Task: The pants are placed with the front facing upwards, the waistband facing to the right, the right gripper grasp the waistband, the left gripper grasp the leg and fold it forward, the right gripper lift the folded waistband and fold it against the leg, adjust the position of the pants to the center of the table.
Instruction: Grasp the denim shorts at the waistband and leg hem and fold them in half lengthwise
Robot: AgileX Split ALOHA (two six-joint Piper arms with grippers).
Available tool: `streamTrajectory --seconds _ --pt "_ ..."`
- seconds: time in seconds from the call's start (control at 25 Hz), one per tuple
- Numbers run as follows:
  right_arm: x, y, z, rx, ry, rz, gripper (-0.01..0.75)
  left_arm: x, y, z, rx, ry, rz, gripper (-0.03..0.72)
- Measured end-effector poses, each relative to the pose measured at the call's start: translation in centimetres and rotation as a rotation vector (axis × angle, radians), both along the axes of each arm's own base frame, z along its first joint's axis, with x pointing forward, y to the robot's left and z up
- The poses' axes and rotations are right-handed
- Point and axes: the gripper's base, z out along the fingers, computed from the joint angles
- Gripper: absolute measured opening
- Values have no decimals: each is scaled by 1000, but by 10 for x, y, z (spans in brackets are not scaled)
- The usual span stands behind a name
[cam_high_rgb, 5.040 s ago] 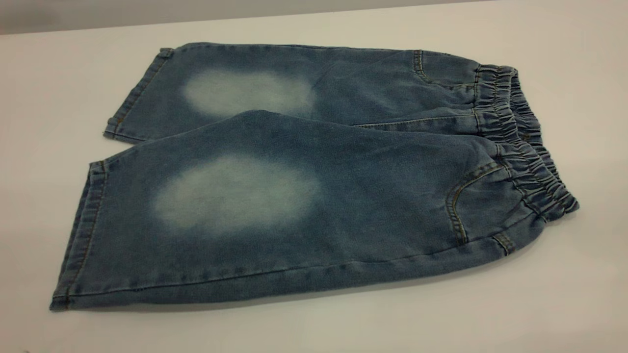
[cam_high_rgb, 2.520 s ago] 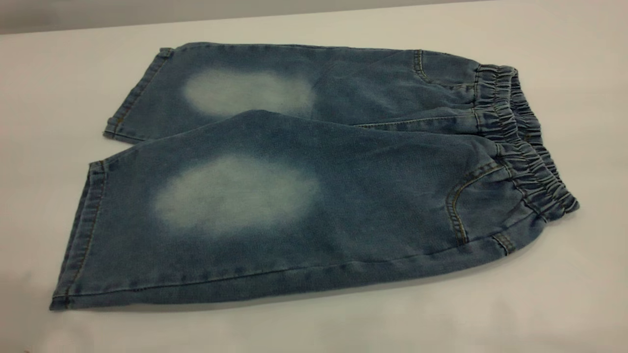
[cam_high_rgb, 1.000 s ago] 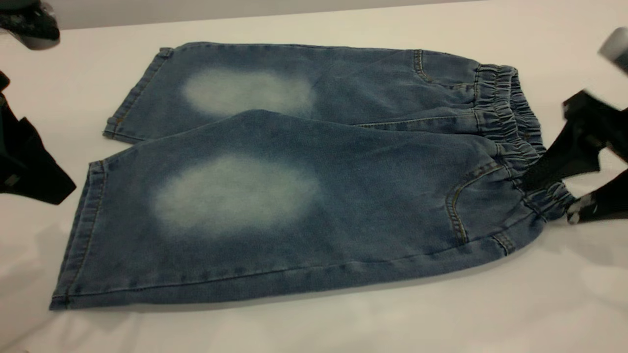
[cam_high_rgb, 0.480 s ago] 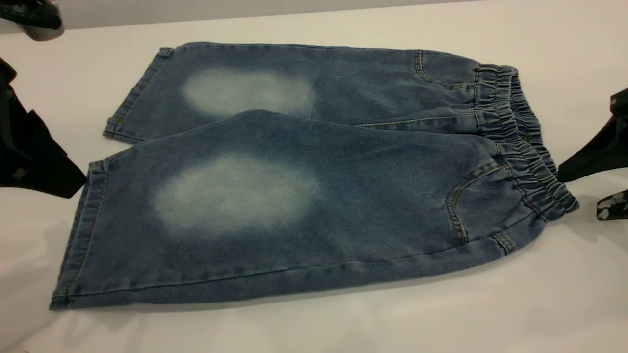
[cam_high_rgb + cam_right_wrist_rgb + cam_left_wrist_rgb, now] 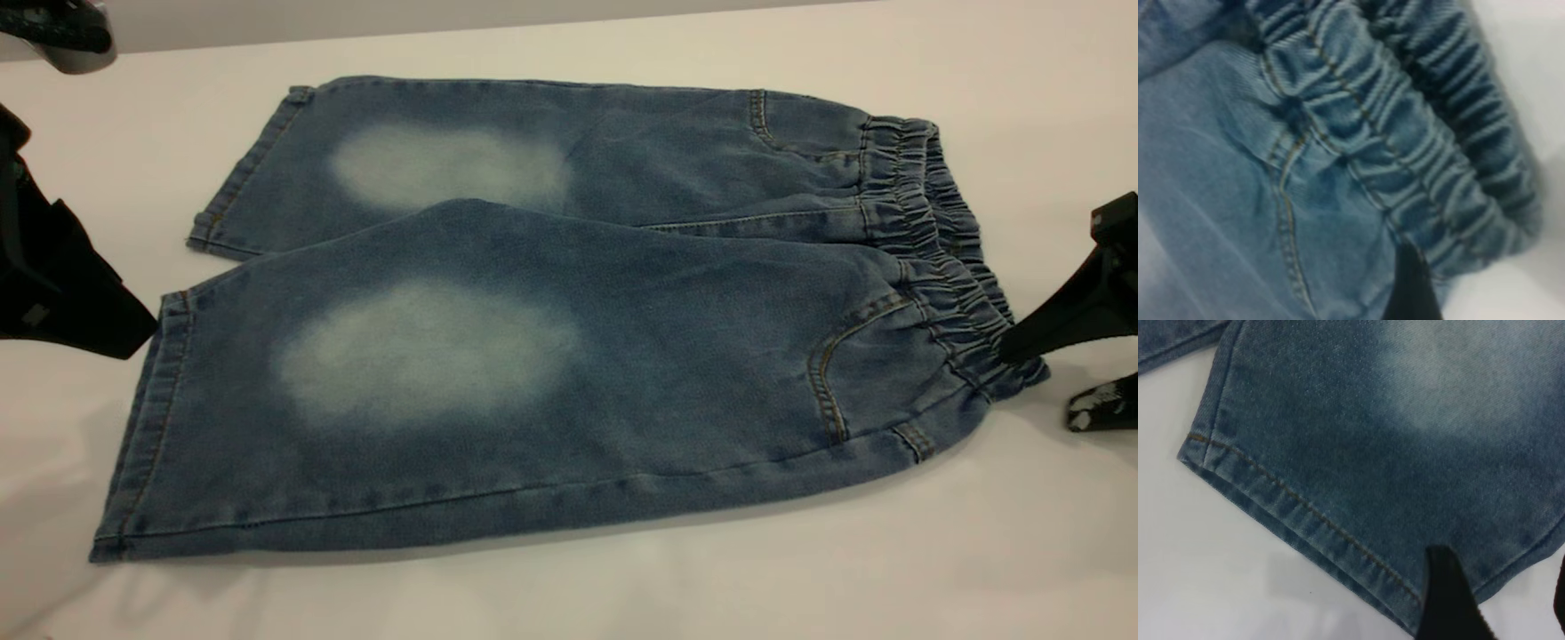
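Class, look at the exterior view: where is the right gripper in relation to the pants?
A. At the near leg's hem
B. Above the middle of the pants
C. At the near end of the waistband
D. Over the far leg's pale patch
C: the right gripper has its upper finger at the near end of the ruched waistband of the pants, jaws open.

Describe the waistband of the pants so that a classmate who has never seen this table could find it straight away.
On the white table lie blue denim pants, spread flat. Follow them to their right end, beside the right gripper: the waistband runs along that edge. Unlike the flat stitched leg hems at the left end, it is gathered into tight ruched folds.
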Motion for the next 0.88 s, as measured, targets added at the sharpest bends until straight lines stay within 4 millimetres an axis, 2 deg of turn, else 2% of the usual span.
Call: streamTrajectory --seconds 0.36,0.64,0.72,0.88 --pt "1 7 -17 104 -38 -23 426 0 0 0 -6 1 6 353" --pt "-3 12 -26 144 -64 38 391 0 -1 0 -18 5 15 353" --pt "-3 11 -27 133 -58 38 347 -1 -1 0 -18 15 11 353" --pt "-4 9 -30 101 -39 38 189 -5 -1 -2 -15 49 -5 353"
